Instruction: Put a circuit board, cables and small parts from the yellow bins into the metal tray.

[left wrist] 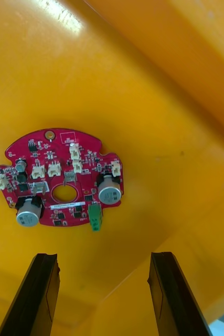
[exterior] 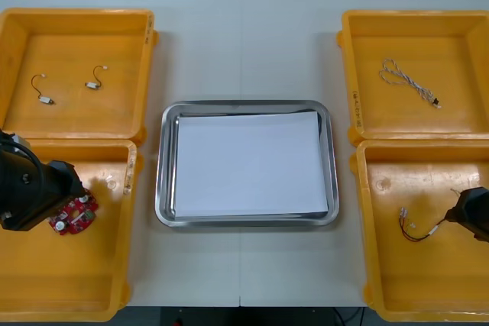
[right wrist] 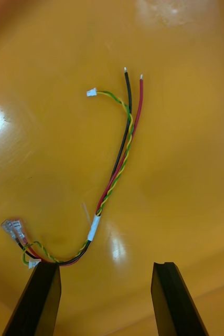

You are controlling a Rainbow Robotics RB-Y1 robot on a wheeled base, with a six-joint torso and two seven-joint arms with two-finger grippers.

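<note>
Lying in the lower-left yellow bin [exterior: 76, 280], the round red circuit board [exterior: 74, 214] sits beneath the left gripper [left wrist: 104, 256], fingers spread apart; lower right, the right gripper [right wrist: 106, 265], likewise spread, hovers over a red and yellow cable [right wrist: 119, 168].

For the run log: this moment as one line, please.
left gripper: open, at circuit board in near left bin | right gripper: open, at red and yellow cable in near right bin | metal tray: white inside, no items
</note>
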